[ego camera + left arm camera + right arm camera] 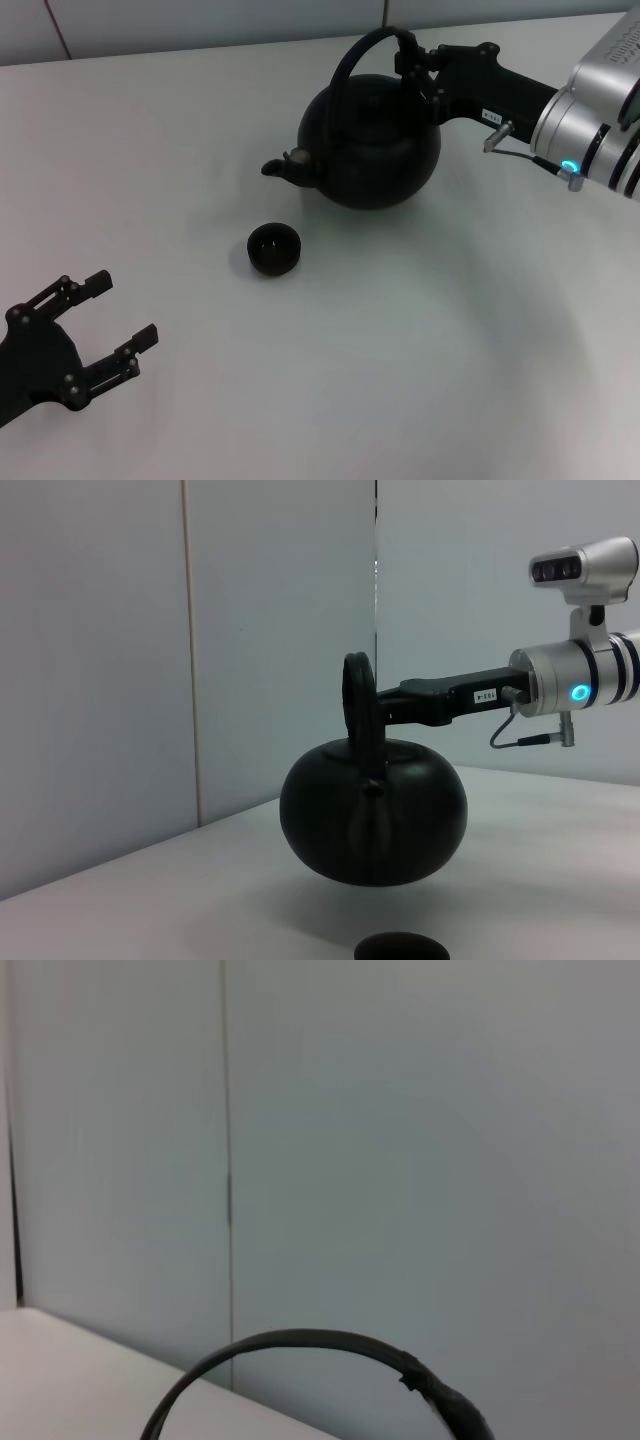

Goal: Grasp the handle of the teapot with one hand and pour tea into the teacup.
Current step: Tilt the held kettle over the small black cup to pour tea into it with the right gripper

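One squat matte-black teapot [372, 140] hangs by its arched handle [365, 45] in the right gripper's [415, 62] clamped jaws.

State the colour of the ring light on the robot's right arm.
Cyan-blue; the ring light shows best in the left wrist view, behind the right gripper holding the teapot's handle.

The right arm [590, 120] is showing silver casing, black bands, a glowing blue ring light [569, 167], a thin cable and a black gripper.
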Controlling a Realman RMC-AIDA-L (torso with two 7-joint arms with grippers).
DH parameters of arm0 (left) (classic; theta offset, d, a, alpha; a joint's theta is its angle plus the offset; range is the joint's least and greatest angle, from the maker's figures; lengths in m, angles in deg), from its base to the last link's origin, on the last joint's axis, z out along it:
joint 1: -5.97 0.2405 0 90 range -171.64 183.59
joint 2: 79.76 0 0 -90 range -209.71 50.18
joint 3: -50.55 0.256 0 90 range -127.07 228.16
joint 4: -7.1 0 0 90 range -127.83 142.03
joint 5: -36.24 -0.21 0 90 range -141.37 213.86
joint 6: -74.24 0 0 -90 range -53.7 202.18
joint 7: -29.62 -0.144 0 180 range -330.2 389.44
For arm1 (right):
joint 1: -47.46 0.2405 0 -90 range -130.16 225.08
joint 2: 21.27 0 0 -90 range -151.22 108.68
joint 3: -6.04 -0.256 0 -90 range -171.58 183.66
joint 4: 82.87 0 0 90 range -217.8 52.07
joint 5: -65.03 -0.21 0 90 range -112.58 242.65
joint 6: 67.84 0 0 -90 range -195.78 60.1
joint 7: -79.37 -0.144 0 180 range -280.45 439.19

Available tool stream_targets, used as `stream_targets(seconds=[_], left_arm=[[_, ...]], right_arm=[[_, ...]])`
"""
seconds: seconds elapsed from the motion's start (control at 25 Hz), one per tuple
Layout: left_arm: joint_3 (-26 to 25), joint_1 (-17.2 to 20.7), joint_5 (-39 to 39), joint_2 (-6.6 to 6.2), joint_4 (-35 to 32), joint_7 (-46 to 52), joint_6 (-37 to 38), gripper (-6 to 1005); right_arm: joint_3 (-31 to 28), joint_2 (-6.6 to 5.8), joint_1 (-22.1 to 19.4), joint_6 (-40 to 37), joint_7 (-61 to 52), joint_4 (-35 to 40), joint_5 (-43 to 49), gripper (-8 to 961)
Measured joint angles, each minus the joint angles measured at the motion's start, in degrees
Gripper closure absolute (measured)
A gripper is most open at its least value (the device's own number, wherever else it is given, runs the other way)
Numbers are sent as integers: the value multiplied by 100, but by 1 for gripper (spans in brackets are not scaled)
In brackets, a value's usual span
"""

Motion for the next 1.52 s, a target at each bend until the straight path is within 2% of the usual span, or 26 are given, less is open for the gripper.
stream_targets(seconds=[0.36, 1.0, 1.52], left_arm=[[0, 0, 33, 0, 56, 0, 0, 206], [-18, -9, 114, 4, 68, 0, 0, 206], [-18, -23, 175, 4, 135, 0, -6, 206]], right_arm=[[645, 1, -76, -12, 376, 526, 2, 873], [1028, 3, 21, -32, 1411, 710, -36, 874], [1054, 24, 77, -65, 1879, 771, -26, 874]])
